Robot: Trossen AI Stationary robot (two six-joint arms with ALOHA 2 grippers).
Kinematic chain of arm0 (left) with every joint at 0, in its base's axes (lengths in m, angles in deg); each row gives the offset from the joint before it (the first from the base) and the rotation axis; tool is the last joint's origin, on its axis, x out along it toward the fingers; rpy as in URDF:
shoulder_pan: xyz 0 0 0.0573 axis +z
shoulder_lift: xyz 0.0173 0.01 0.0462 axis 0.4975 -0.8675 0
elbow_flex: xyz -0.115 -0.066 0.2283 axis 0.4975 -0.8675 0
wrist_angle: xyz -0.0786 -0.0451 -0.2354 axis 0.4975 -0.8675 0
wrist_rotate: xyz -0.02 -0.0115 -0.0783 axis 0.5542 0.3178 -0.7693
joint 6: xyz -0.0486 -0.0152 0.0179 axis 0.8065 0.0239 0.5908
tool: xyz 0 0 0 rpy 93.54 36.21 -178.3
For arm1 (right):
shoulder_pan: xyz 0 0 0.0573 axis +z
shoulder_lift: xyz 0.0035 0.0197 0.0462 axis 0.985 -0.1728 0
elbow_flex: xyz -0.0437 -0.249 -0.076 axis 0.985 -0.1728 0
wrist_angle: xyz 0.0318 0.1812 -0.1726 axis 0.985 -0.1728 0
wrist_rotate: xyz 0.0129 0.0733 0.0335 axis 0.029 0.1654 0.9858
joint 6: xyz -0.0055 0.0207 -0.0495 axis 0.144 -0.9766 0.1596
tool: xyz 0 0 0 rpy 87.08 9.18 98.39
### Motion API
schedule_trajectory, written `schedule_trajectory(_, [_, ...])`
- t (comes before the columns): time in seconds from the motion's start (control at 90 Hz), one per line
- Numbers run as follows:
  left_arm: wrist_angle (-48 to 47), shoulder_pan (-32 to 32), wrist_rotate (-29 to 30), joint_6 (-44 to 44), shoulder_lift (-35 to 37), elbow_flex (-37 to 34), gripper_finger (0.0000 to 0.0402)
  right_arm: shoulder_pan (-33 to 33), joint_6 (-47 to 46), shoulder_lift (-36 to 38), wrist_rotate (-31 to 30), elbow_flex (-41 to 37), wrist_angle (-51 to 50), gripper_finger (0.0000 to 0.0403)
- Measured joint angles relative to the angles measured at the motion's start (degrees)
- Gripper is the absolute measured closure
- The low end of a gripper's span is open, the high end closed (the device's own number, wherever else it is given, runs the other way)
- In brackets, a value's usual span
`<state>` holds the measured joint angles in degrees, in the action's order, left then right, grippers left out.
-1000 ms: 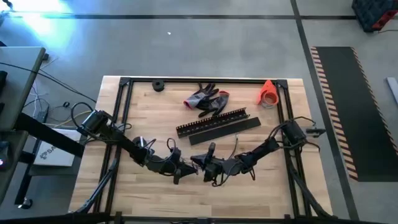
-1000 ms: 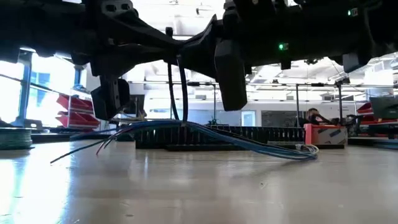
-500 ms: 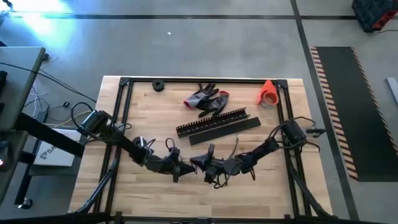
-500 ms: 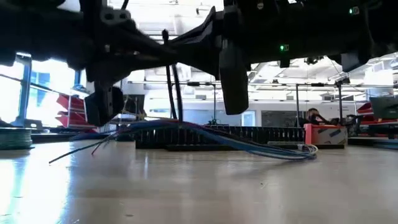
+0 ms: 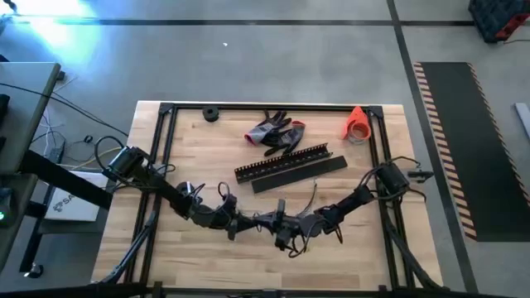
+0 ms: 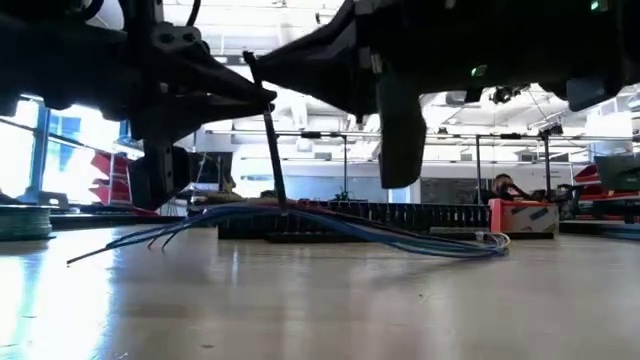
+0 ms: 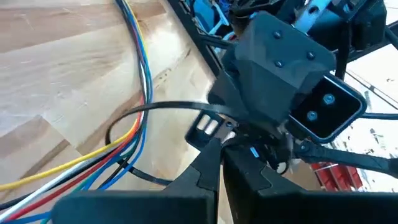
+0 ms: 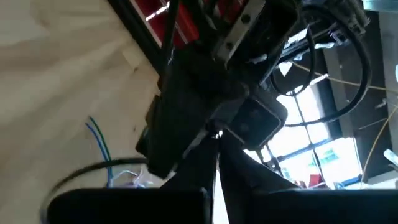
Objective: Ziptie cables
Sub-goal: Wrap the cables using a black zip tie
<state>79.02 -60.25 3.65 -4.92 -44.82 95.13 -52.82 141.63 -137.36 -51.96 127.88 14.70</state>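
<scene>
The cables (image 6: 330,222) are a bundle of thin blue, red, yellow and white wires (image 7: 140,74) lying along the wooden table near its front middle. A black ziptie (image 7: 155,109) loops around them, and its strap (image 6: 272,150) rises steeply from the bundle. My left gripper (image 5: 247,222) and my right gripper (image 5: 267,222) meet tip to tip just above the bundle. Both are shut at the ziptie. My left gripper is shut at the ziptie's black head (image 7: 206,129), where the loop closes, coming level from the table's left. Its own fingers hide the exact hold. The loop hangs below around the wires, which rest on the table. My right gripper is shut on the ziptie's strap, coming level from the table's right, opposite the left gripper. The strap (image 6: 268,110) runs up from the bundle to the fingertips. The dark fingers hide the place of contact in its wrist view.
Long black slotted strips (image 5: 290,165) lie just beyond the grippers. Grey-and-red gloves (image 5: 276,132), an orange cone (image 5: 357,122) and a black roll (image 5: 210,114) sit at the far edge. A black frame rail (image 5: 166,149) borders the table. A person (image 6: 500,186) sits far behind.
The left gripper has stayed about where it was, and the right has shifted a little toward the table's near edge. The ziptie's two upright strands in the low view have closed into one, so the loop around the cables has narrowed. The bundle has stayed on the table.
</scene>
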Motion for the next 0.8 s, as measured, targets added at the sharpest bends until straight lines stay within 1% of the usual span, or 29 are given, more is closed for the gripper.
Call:
schedule_trajectory(0.1, [0.20, 0.00, -0.05, 0.00, 0.00, 0.00, 0.0402, -0.62, -0.15, 0.00, 0.15, -0.02, -1.63, 0.0399])
schedule_trajectory(0.178, [0.22, 0.02, -0.49, 0.00, 0.00, 0.00, 0.0402, -1.11, -1.88, 0.00, 1.05, -0.02, -2.15, 0.0384])
schedule_trajectory(0.289, [0.17, 0.02, -0.79, -0.02, 0.00, 0.00, 0.0402, -1.78, -6.15, 0.00, 2.41, -0.02, -2.79, 0.0340])
schedule_trajectory(0.422, [-0.18, 0.00, -1.04, -0.02, 0.00, -0.01, 0.0402, -2.10, -6.28, 0.00, 2.27, 0.00, -3.55, 0.0273])
schedule_trajectory(0.489, [0.09, 0.02, -0.93, -0.03, 0.00, 0.00, 0.0402, -2.10, -7.08, 0.02, 0.36, 0.00, -4.14, 0.0247])
schedule_trajectory(0.567, [-0.02, 0.02, -1.06, 0.21, 0.00, 0.00, 0.0402, -2.18, -9.31, 0.05, -2.53, -0.02, -4.66, 0.0228])
schedule_trajectory(0.611, [-0.31, 0.02, -1.71, 0.33, 0.00, 0.00, 0.0402, -2.52, -11.70, 0.54, -2.92, -0.05, -5.89, 0.0222])
schedule_trajectory(0.678, [-0.31, 0.02, -2.94, 0.31, 0.00, 0.00, 0.0402, -3.74, -17.40, 2.30, -1.41, -0.91, -8.58, 0.0218])
schedule_trajectory(0.756, [-0.68, 0.00, -5.62, 0.32, 0.00, 0.00, 0.0402, -6.07, -24.67, 5.69, 1.76, -2.68, -13.18, 0.0218])
schedule_trajectory(0.8, [-1.00, 0.00, -7.07, 0.29, 0.00, 0.02, 0.0402, -7.80, -29.02, 8.17, 4.92, -3.85, -16.73, 0.0218])
